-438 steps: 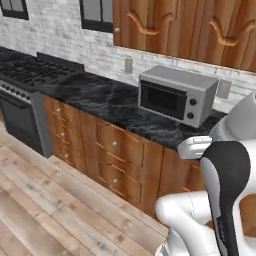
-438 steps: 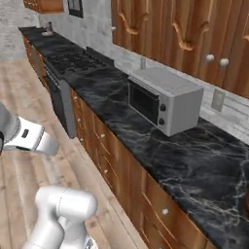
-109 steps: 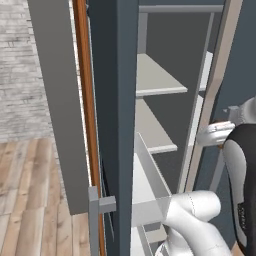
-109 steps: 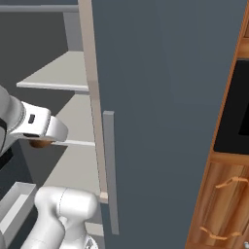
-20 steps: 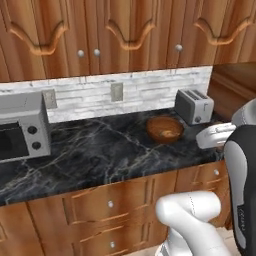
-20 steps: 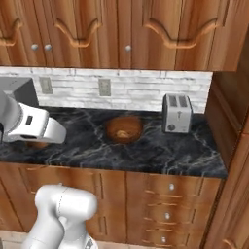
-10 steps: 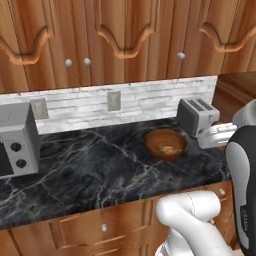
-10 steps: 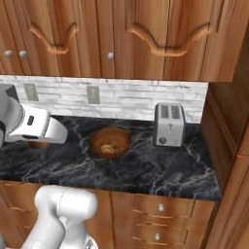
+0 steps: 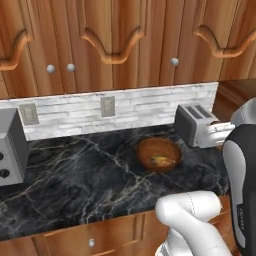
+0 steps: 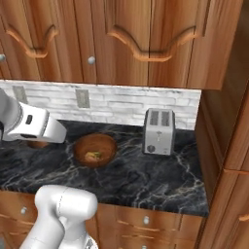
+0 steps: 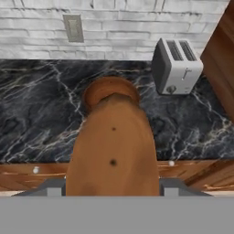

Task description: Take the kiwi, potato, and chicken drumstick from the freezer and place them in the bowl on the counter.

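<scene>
In the left base view, the bowl (image 9: pixel 159 145) sits on the counter (image 9: pixel 75 180), near the back wall. A small yellow-green bit lies inside it, and I think it is the kiwi (image 9: pixel 161 160). A toaster (image 9: pixel 192 125) stands just beside the bowl, and the gripper (image 9: pixel 220 130) pokes in next to the toaster. A microwave (image 9: pixel 10 147) is well apart at the far side.

In the right base view, the gripper (image 9: pixel 36 142) hangs over the counter (image 10: pixel 146 180), near the bowl (image 10: pixel 81 144) but not above it. A brown lump peeks out under the hand. The wood wall on the far side is close past the toaster, so there is little open room there.

In the hand view, the jaws are squeezed on a big brown thing with little dark dots. I think it is the potato (image 11: pixel 113 151). The bowl (image 11: pixel 93 89) shows just past its far end, with the toaster (image 11: pixel 176 64) off to one side.

The potato looks hard, smooth and a bit heavy, so it could slip or roll. Holding it across the fat middle seems best. It should drop from low, so it does not bounce out over the rim or squash the soft kiwi. The counter edge is close under the hand, so the potato must go forward first.
</scene>
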### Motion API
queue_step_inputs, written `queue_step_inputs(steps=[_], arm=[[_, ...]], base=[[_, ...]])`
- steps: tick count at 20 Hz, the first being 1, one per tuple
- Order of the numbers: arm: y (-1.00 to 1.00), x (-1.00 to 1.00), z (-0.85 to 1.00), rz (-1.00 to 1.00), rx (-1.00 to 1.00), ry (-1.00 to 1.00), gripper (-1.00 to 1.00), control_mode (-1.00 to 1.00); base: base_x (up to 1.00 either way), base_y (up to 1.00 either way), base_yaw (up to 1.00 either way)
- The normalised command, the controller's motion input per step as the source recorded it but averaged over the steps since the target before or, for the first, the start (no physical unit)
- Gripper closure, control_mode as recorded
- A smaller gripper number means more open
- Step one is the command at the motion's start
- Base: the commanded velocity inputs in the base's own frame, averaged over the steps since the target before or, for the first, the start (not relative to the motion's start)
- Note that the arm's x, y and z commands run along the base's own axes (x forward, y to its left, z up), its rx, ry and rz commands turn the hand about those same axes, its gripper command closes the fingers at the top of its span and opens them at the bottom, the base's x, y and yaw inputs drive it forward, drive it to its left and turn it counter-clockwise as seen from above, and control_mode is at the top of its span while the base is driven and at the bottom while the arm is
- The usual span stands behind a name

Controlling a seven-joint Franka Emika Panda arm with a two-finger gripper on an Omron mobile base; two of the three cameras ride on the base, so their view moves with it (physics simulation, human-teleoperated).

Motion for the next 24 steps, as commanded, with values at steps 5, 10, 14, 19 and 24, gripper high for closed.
queue_step_inputs(steps=[5, 10, 14, 19, 24], arm=[[0.00, 0.00, 0.00, 0.00, 0.00, 0.00, 1.00, 1.00], [0.05, 0.31, -0.36, 0.01, 0.00, 0.01, 1.00, -1.00], [0.01, 0.77, -0.76, 0.02, 0.00, 0.04, 1.00, -1.00], [0.01, 0.95, -0.54, 0.01, 0.00, 0.04, 1.00, -1.00], [0.00, 0.86, -0.57, 0.00, 0.00, 0.05, 1.00, -1.00]], base=[[0.02, -0.31, 0.06], [0.10, 0.00, 0.01], [0.00, 0.00, 0.00], [0.00, 0.00, 0.00], [0.00, 0.00, 0.00]])
